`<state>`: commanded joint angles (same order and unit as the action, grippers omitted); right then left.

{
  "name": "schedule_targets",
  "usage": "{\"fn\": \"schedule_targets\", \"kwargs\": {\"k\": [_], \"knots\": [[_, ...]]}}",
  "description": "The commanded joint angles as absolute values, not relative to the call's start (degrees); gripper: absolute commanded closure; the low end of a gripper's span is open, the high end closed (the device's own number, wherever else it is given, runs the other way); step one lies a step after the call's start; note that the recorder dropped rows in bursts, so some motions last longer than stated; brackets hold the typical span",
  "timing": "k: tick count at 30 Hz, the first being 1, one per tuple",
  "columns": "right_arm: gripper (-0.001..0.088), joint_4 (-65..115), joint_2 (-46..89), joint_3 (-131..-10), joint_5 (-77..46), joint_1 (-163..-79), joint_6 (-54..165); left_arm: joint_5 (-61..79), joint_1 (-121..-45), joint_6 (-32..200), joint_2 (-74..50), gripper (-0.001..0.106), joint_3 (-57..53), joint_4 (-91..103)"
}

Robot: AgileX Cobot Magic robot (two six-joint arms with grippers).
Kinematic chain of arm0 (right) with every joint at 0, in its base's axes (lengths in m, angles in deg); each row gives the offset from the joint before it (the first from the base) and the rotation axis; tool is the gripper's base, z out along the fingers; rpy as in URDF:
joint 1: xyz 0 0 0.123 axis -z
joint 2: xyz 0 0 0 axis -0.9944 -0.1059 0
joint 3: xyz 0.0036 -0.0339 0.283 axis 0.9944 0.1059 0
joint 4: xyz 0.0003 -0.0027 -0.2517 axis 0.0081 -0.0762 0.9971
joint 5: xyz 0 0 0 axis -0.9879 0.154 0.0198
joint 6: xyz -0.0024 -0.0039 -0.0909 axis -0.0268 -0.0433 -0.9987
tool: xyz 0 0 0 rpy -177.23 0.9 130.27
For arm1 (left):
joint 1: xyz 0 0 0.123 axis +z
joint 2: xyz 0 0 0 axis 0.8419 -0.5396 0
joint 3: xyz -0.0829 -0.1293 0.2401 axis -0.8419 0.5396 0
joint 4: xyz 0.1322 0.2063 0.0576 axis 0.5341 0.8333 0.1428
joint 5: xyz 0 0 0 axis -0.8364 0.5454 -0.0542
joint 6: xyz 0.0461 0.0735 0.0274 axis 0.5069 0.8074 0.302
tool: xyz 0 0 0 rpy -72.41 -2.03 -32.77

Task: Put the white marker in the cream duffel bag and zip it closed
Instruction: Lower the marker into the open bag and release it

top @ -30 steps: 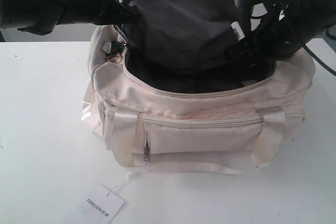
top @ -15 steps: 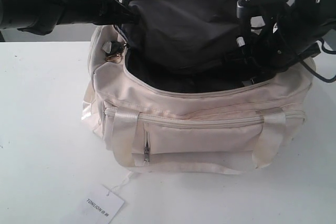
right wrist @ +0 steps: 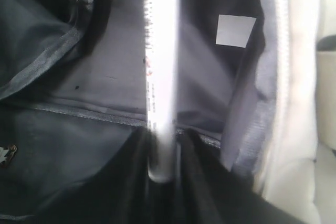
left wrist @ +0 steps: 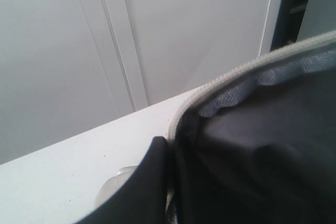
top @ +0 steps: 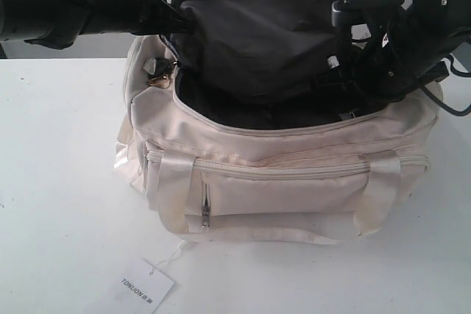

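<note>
At one cream duffel [top: 294,182], left fingers [left wrist: 142,182] clamp fabric; right fingers [right wrist: 131,182] flank one white marker [right wrist: 160,77], grip unclear.

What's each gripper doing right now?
Left gripper: closed on the soft cream fabric duffel bag's raised flap.
Right gripper: closed on the slim white marker.

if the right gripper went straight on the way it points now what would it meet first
Probably the dark lining inside the cream duffel bag. The white marker between the right gripper fingers juts ahead, so it would likely touch first. Depth is unclear.
</note>
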<state>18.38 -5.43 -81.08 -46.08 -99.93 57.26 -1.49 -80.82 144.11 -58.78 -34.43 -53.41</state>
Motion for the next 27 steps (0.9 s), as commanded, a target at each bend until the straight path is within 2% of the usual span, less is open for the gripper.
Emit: {"fn": "schedule_targets", "kwargs": {"k": [3,5,27], "knots": [[0.0498,18.38,-5.43,-81.08,-46.08,-99.93,58.56,-1.49,-80.82,144.11,-58.78,0.105,-34.43,-53.41],[0.0488,18.38,-5.43,-81.08,-46.08,-99.93,59.28,-1.49,-80.82,144.11,-58.78,0.105,-34.43,-53.41],[0.0489,14.98,0.25,-81.08,-44.36,-99.93,59.28,-1.49,-80.82,144.11,-58.78,0.105,-34.43,-53.41]]}}
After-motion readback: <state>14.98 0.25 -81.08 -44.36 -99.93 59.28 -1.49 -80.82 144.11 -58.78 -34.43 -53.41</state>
